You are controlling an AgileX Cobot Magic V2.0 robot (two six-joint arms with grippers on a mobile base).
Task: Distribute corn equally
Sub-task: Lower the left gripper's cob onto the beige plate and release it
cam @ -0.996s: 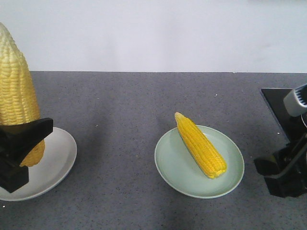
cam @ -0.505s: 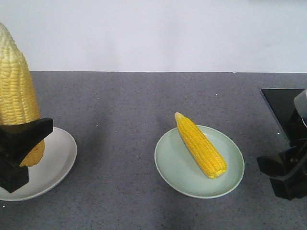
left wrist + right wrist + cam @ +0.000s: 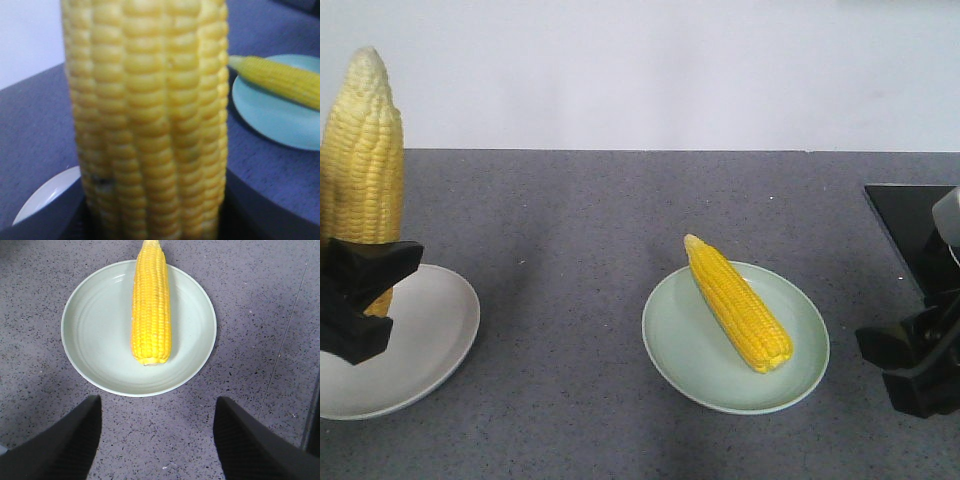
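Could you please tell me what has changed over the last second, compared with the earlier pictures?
The left gripper, shut on a corn cob, has turned it slightly above the white plate. The right gripper has hardly moved, jaws open. The other cob on the green plate has not moved.

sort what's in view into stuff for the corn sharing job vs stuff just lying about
For the job:
- held corn, in left claw
- corn on green plate
- green plate
- white plate

Lying about:
- black panel at the table's right edge
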